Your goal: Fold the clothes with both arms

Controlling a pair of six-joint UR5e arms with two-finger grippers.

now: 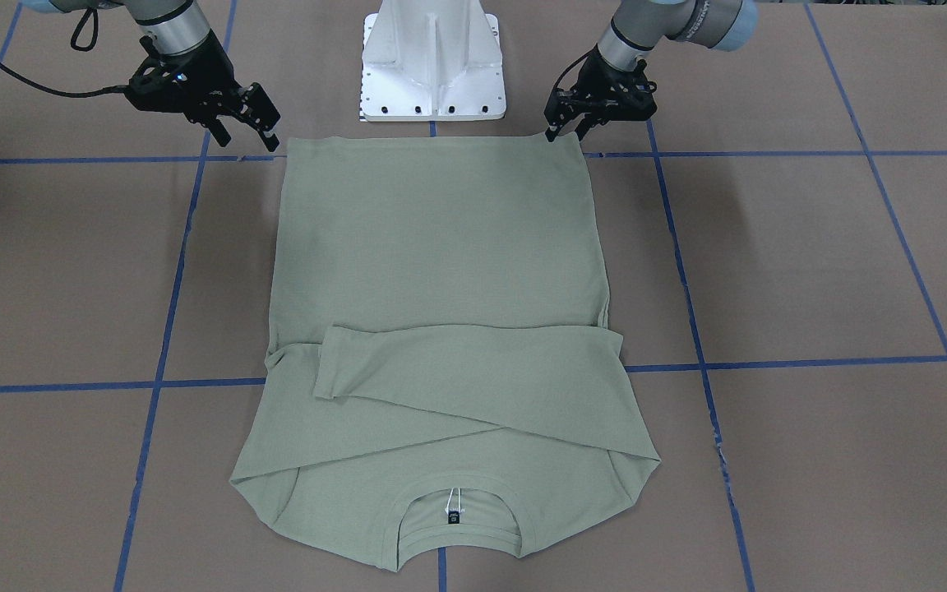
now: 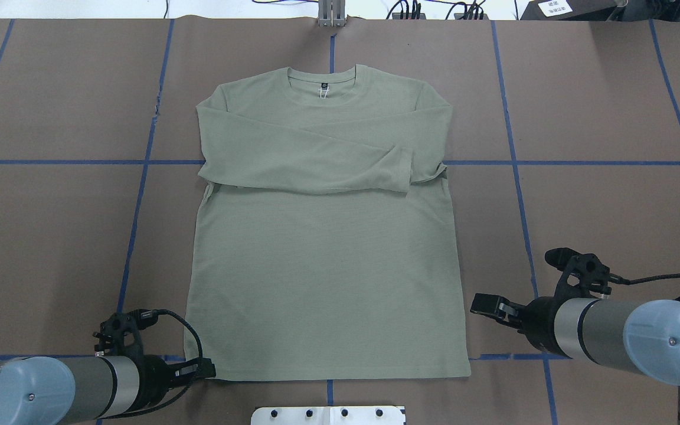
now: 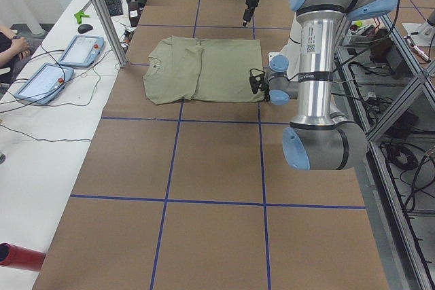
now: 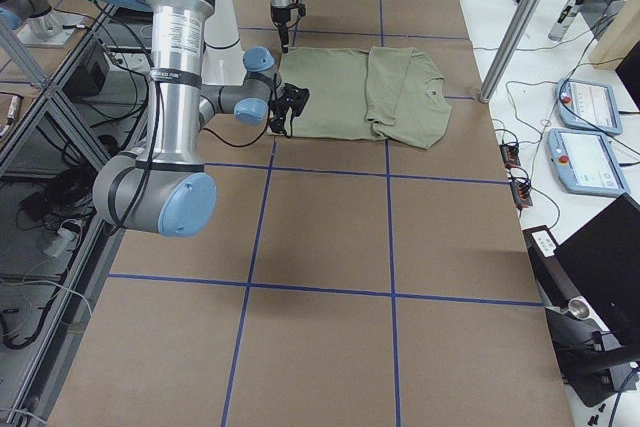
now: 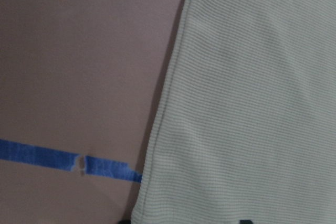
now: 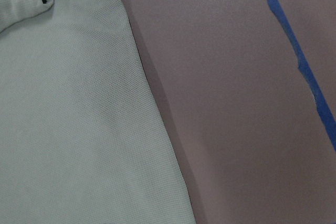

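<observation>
One left gripper, black and hard, sits low at the near left corner of the shirt. Its two fingers are a little apart, one on each side of the hem corner. They do not pinch it yet. The one shirt lies flat in the middle of the smooth brown table. It is soft, green and bumpy with tiny ribs. Its two long sleeves are folded across the chest. Its round collar points away from the robot. One right gripper, also black, hangs just beside the near right corner, fingers wide apart, holding nothing.
</observation>
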